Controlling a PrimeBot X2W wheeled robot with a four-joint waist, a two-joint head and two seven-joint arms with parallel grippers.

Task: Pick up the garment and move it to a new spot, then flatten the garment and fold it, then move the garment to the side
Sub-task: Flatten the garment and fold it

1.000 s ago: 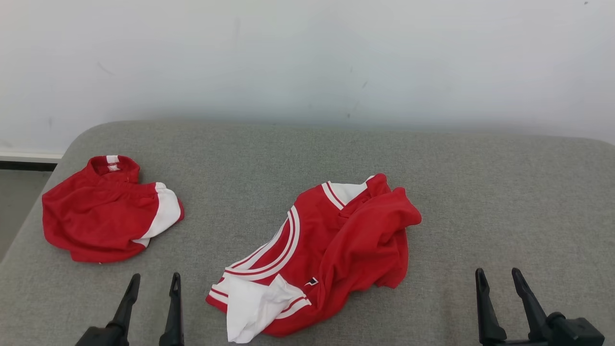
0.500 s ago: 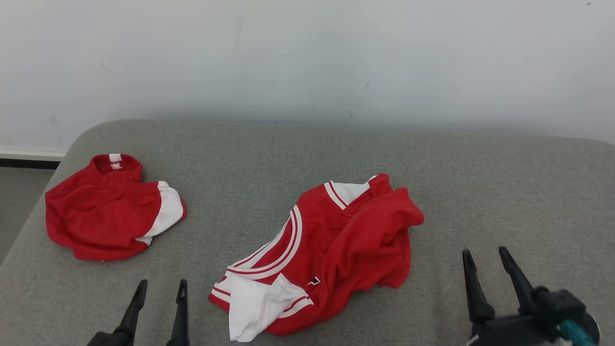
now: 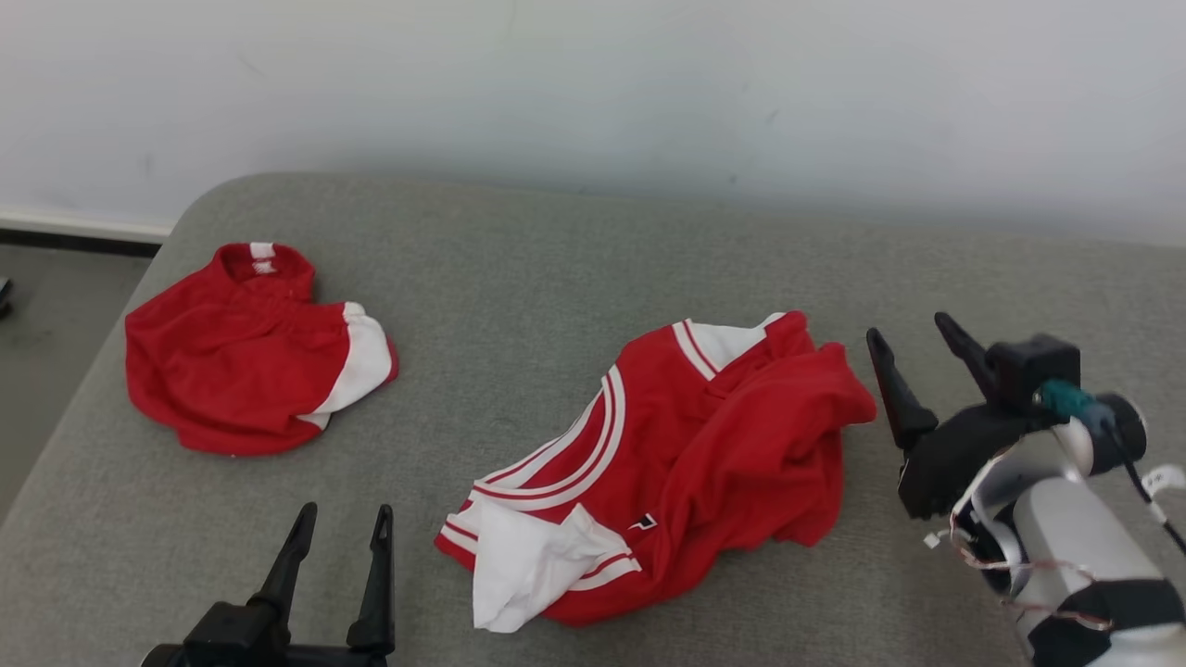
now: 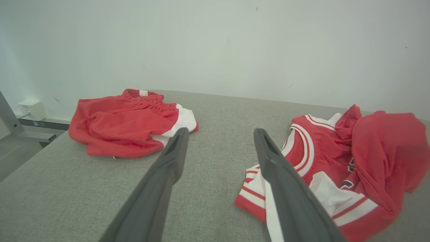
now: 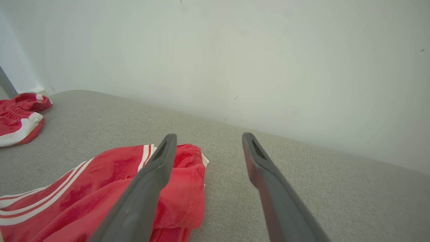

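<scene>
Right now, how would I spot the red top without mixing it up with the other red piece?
Start at the grey cushion below the pale wall. Near its middle, beside the right gripper, lies a crumpled red top. Unlike the red shorts at the far left, it carries curved white stripes and a white flap at its near end.

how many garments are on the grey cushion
2: red shorts at the far left, crumpled red jersey in the middle. More could hide under its folds.
</scene>
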